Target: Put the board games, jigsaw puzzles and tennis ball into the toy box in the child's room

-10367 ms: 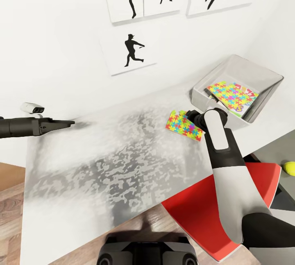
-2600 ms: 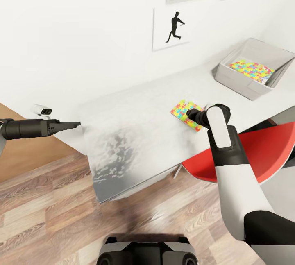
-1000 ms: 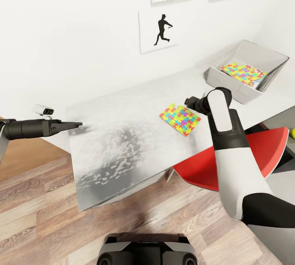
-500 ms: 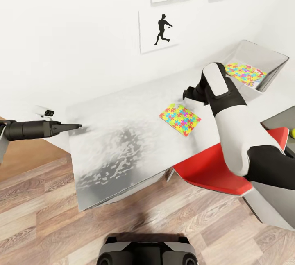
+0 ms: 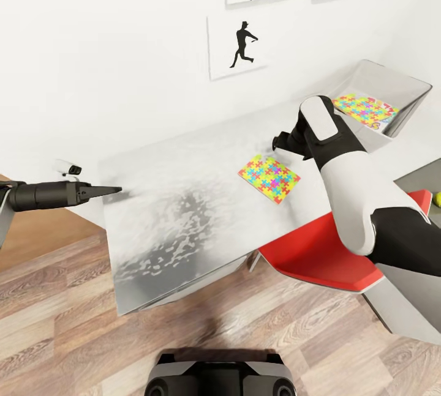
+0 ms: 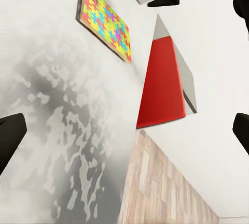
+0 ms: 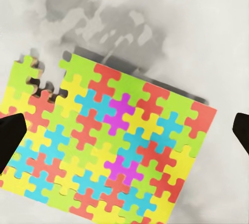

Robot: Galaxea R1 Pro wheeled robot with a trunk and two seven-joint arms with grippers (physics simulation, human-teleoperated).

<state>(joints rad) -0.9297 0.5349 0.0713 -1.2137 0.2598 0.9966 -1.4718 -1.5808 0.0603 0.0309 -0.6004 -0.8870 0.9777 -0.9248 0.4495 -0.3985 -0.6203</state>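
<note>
Right hand: we are holding our right gripper (image 5: 277,142) above the worktop (image 5: 184,200), just past the upper right edge of the loose jigsaw (image 5: 269,178); in the right wrist view the fingers (image 7: 11,138) are spread wide at the frame's two sides, with the jigsaw (image 7: 106,146) lying between them and nothing gripped.

Left hand: our left gripper (image 5: 107,189) is hovering at the worktop's left edge, well apart from the toys; its fingers (image 6: 10,135) are also spread wide and empty.

Jigsaw: it is lying flat in the middle right of the head view, with one corner showing missing pieces.

Toy box: the tray (image 5: 401,87) is sitting at the upper right, holding the other jigsaw (image 5: 364,108) on top of a printed box that barely shows.

Ball: a yellow-green sliver (image 5: 437,200) is peeking in at the right edge, beside the red chair (image 5: 318,255).

Risk: we judge that the thin jigsaw offers little edge to pinch, so the fingers may slide over it or push it along the worktop; a poor grip could drop it short of the tray.

Writing: we are finding nothing readable; the wall pictures (image 5: 239,47) show only black ballplayer silhouettes.
</note>
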